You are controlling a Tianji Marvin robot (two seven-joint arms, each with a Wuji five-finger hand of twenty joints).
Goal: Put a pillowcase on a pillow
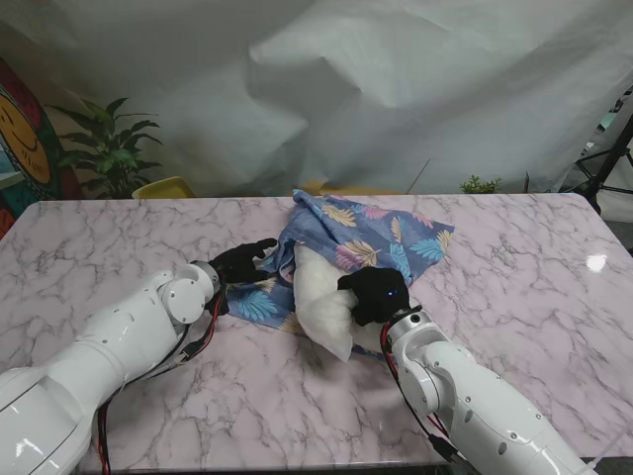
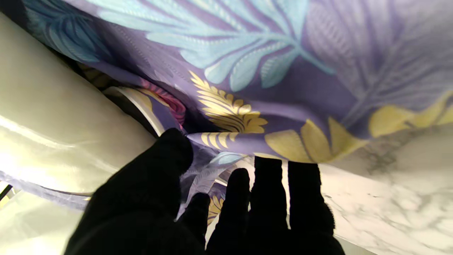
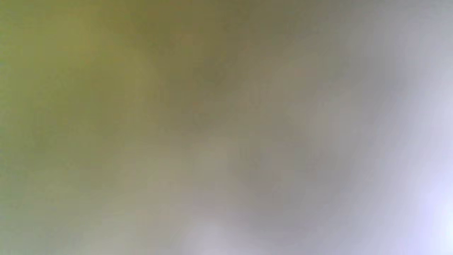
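Observation:
A blue-purple leaf-print pillowcase (image 1: pixel 371 233) lies crumpled at the table's middle. A white pillow (image 1: pixel 321 302) sticks out of its near side, its far end under the cloth. My left hand (image 1: pixel 242 262), in a black glove, is at the case's left edge with fingers spread. In the left wrist view the thumb and fingertips (image 2: pixel 269 173) touch the raised hem of the pillowcase (image 2: pixel 265 53), with the pillow (image 2: pixel 53 124) beside them. My right hand (image 1: pixel 374 294) is curled on the pillow's right side, gripping it. The right wrist view is a blur of pale cloth.
The marble table (image 1: pixel 514 327) stretches wide to both sides. Behind its far edge are a potted plant (image 1: pixel 109 148), a yellow object (image 1: pixel 163 186), a small green plant (image 1: pixel 480 184) and a white sheet backdrop. A black stand (image 1: pixel 608 158) is at the far right.

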